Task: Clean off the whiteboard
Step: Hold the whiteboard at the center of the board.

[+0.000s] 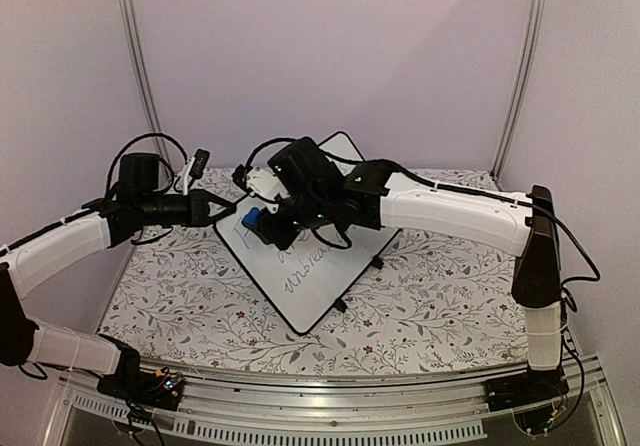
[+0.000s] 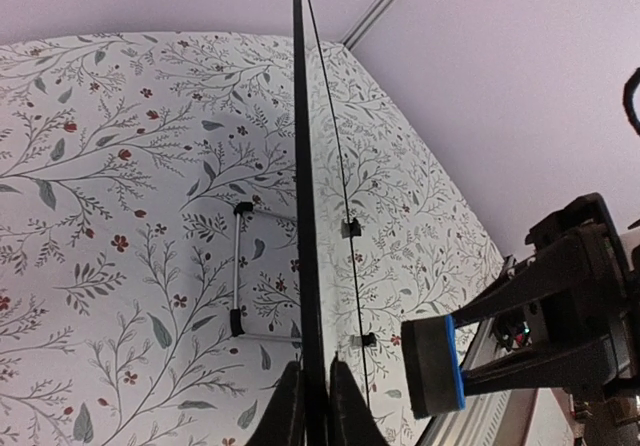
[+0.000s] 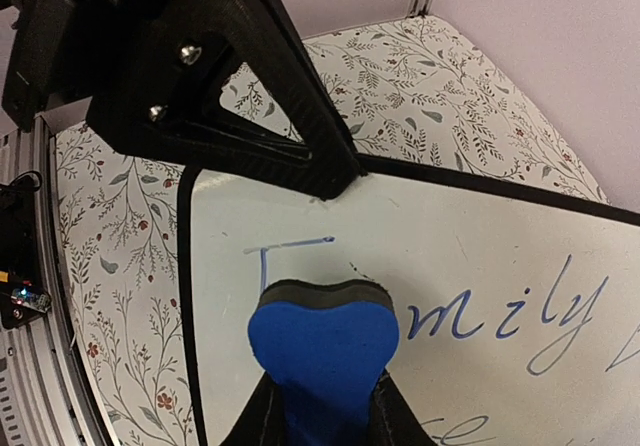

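Note:
The whiteboard (image 1: 300, 266) is a white board with a thin black rim, tilted up off the table, with blue handwriting on it. My left gripper (image 1: 222, 208) is shut on its left edge; in the left wrist view the rim (image 2: 305, 216) runs edge-on between my fingers (image 2: 312, 406). My right gripper (image 1: 268, 222) is shut on a blue eraser (image 3: 322, 341) with a dark felt face, held at the board's upper left over the writing (image 3: 500, 316). The eraser also shows in the left wrist view (image 2: 433, 366).
The table (image 1: 430, 296) has a floral cloth. A metal wire stand (image 2: 238, 271) lies on the cloth behind the board. Walls enclose the back and sides.

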Motion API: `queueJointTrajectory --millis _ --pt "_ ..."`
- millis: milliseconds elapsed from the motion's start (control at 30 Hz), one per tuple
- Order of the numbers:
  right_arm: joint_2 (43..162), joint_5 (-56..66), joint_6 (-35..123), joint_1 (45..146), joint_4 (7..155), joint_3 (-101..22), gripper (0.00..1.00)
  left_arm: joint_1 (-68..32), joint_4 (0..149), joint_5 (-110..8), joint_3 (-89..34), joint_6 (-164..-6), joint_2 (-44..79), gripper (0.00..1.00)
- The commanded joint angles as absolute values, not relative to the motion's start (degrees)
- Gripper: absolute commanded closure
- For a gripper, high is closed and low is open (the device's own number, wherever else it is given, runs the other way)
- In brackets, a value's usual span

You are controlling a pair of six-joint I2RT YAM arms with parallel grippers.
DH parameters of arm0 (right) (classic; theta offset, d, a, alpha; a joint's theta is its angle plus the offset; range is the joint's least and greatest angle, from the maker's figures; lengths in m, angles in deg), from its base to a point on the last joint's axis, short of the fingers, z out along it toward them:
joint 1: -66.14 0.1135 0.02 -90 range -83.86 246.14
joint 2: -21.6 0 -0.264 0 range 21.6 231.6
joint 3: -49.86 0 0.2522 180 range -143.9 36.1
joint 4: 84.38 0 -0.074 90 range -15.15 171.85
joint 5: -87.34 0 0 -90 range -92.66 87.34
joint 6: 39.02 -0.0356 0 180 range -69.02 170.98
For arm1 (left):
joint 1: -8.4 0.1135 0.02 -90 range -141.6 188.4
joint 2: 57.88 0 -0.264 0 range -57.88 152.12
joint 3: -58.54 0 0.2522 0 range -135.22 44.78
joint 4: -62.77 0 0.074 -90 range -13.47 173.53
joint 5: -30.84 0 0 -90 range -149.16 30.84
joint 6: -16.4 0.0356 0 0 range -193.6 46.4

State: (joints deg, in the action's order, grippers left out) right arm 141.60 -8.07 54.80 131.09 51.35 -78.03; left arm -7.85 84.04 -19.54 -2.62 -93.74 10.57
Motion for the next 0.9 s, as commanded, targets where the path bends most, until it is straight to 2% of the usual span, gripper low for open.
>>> queueJointTrajectory --millis 0,267,867 --pt "143.1 -7.2 54.1 131.6 51.1 -80.7 0.77 -7.8 82.7 -18.0 -2.7 -93.7 11.1 0.98" --pt "144.7 -7.1 53.6 131.6 50.7 -82.9 0.76 -7.8 81.1 -17.5 -2.1 -94.9 10.0 1.00" --pt "147.1 -7.7 52.7 132.6 47.7 -87.0 0.76 -9.7 79.1 -24.5 -0.6 -99.2 6.1 1.00"
